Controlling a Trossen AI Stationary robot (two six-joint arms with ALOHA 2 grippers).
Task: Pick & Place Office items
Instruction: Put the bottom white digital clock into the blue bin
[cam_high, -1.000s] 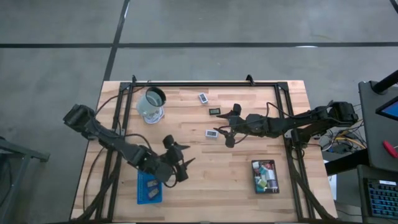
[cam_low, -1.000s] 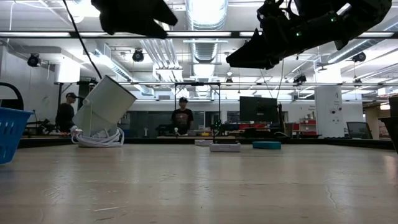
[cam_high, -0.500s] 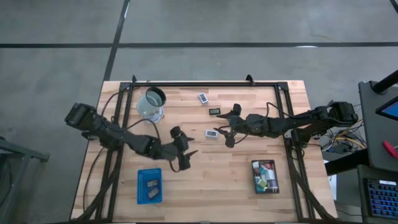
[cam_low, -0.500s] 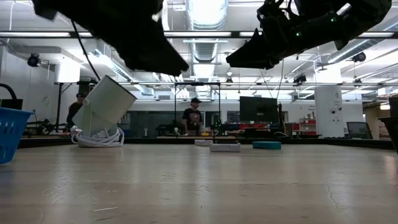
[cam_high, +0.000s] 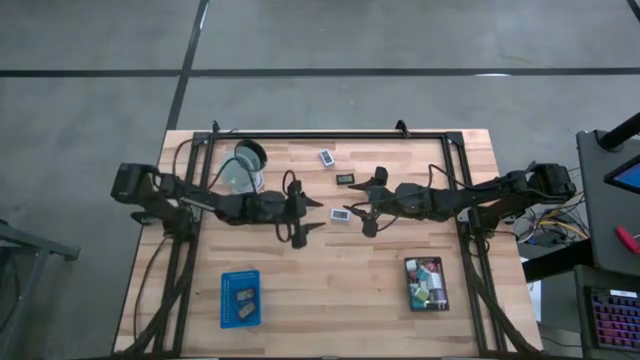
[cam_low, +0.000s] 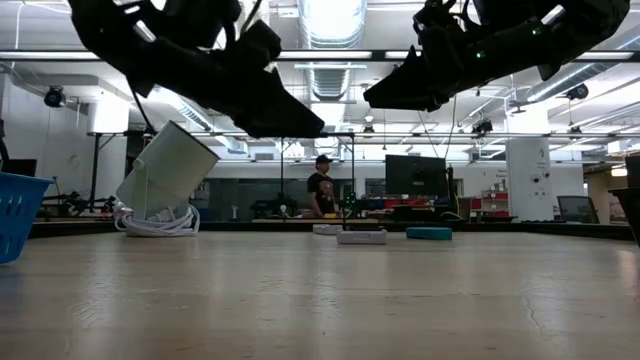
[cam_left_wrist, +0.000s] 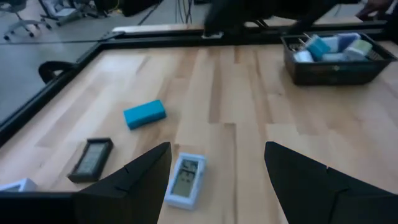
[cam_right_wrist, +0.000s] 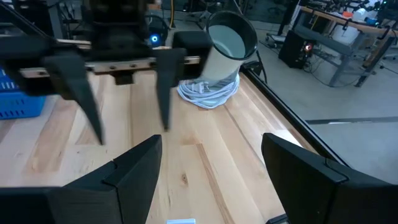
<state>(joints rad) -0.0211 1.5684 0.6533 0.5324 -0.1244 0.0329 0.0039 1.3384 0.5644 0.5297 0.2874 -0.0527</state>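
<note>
My left gripper (cam_high: 310, 217) hangs open over the middle of the table, its fingers pointing toward the right edge. A white label-faced rectangle (cam_high: 341, 214) lies flat just ahead of it, and shows between its fingers (cam_left_wrist: 185, 179) in the left wrist view. My right gripper (cam_high: 358, 213) hangs open on the other side of that rectangle, facing the left gripper. A dark rectangle (cam_high: 345, 179), another white one (cam_high: 327, 157) and a teal block (cam_left_wrist: 144, 114) lie flat on the wood farther back. Neither gripper touches anything.
A blue tray (cam_high: 240, 298) with two pieces stands near the front left. A black tray (cam_high: 427, 283) with several pieces stands front right. A white cylinder (cam_high: 243, 168) leans tilted on a coiled white cord at the back left. A black frame (cam_high: 330, 135) borders the table.
My left gripper has swung from above the blue tray toward the table's far and right edges, sinking a little, and has turned until it points at the right gripper. It has stayed open. A person in the room behind has walked to the right.
</note>
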